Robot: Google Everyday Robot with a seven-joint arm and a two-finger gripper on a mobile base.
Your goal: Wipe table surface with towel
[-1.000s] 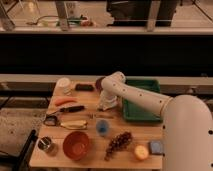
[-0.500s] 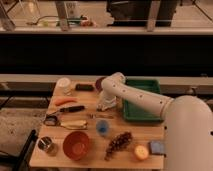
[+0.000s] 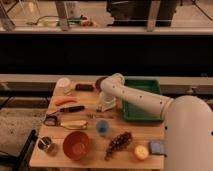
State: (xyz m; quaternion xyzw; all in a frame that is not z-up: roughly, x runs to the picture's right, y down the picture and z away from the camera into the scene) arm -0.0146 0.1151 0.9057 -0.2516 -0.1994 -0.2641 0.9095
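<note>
Down at the table [image 3: 95, 155], just left of the green tray [image 3: 141, 115]: end effector [image 3: 106, 103], blurred into a pale patch [image 3: 107, 107] of unclear kind. Cut off at right and bottom: robot body [image 3: 190, 135].

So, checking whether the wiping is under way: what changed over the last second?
The gripper slid slightly toward the table's near edge, with something pale beneath it, maybe the towel. The cup, bowl, green tray and other items stayed put.
</note>
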